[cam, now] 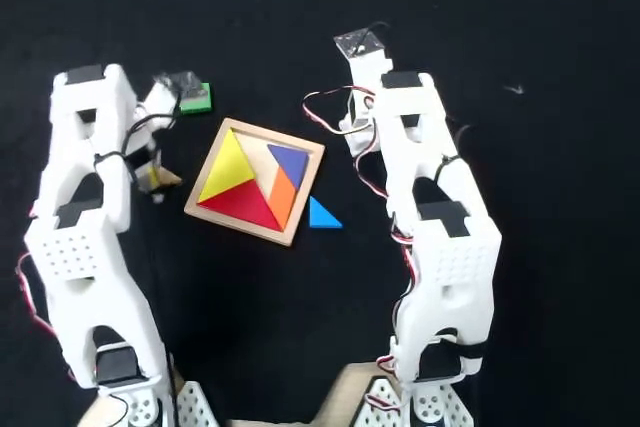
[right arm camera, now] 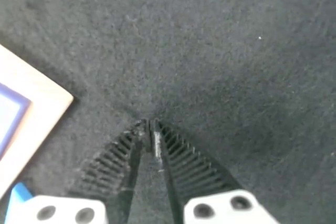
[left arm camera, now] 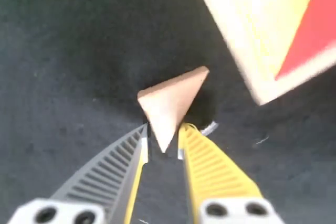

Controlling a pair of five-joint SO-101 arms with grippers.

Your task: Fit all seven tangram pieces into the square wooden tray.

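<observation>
A picking-up step appears to be in hand. The left gripper is narrowed onto one corner of a tan triangle, which is pinched between its grey and yellow fingers. The triangle lies on the black table just beside a corner of the tray, apart from it. Its face is plain pale wood with sharp points, and a shadow under it suggests it is slightly raised or tilted.

From above, the square tray is seen turned like a diamond between the two arms. Yellow, red, orange and blue pieces are seated in it, with some bare wood showing. A blue triangle lies just outside its rim, and a green piece lies farther off.

Next, the triangle would probably need to be carried over the rim and turned to match a gap.

The right gripper is closed on nothing, over bare table.
</observation>
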